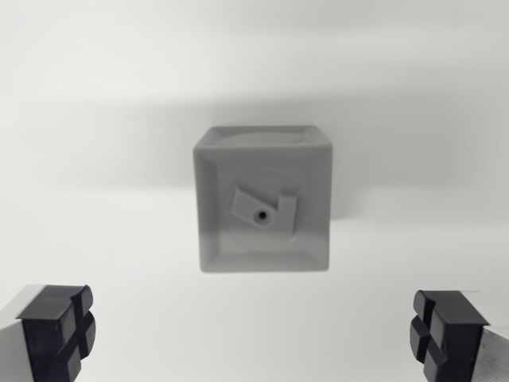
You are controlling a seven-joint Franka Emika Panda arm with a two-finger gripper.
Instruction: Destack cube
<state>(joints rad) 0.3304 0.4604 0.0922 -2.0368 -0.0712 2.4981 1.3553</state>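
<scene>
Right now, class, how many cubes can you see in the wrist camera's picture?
1. A grey plastic cube sits at the picture's centre, beyond the open gripper. Seen from above, any cube stacked beneath it would be hidden.

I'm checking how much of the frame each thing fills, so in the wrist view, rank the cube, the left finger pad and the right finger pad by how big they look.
1. Cube: clearly the largest in the picture.
2. Left finger pad and right finger pad: they look about alike, so no ranking between them. Both are cut off by the frame's edge and sit nearer the camera, so their looks say little about true size.
</scene>
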